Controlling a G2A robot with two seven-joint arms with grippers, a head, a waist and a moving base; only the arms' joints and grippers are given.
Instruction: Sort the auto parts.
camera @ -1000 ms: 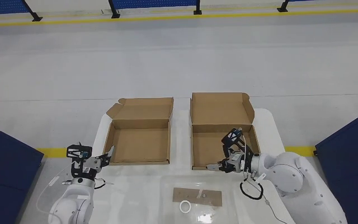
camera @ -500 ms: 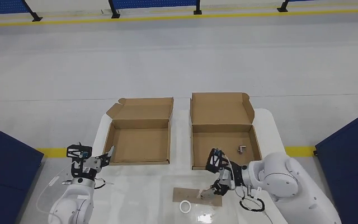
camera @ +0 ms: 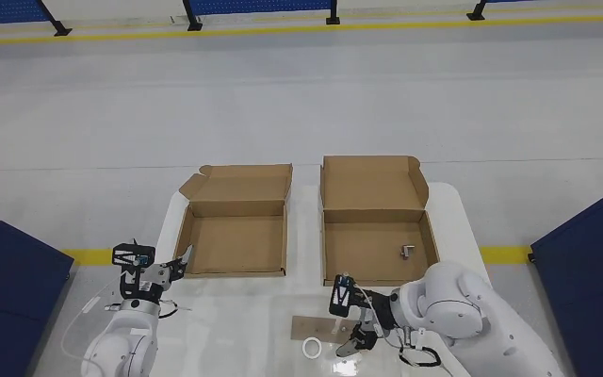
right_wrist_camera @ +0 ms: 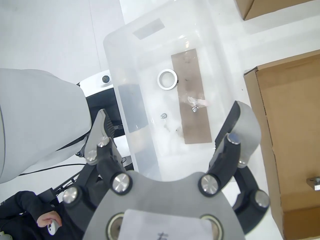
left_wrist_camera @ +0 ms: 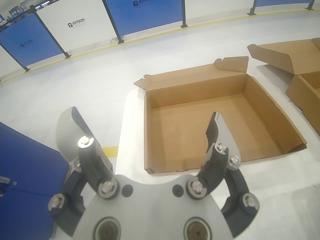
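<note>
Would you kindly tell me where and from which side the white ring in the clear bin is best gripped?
Probably from straight above: the white ring lies flat on the clear bin's floor, hole upward, and the walls block a sideways approach. The open right gripper could pinch its rim, one finger in the hole, on the side away from the brown strip.

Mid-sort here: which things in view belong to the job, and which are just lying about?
Job: clear bin, white ring, small nut, small metal fastener, left box, right box with metal bracket, right hand open over the bin.
Lying about: brown strip in the bin, blue partition panels, yellow floor line.
</note>
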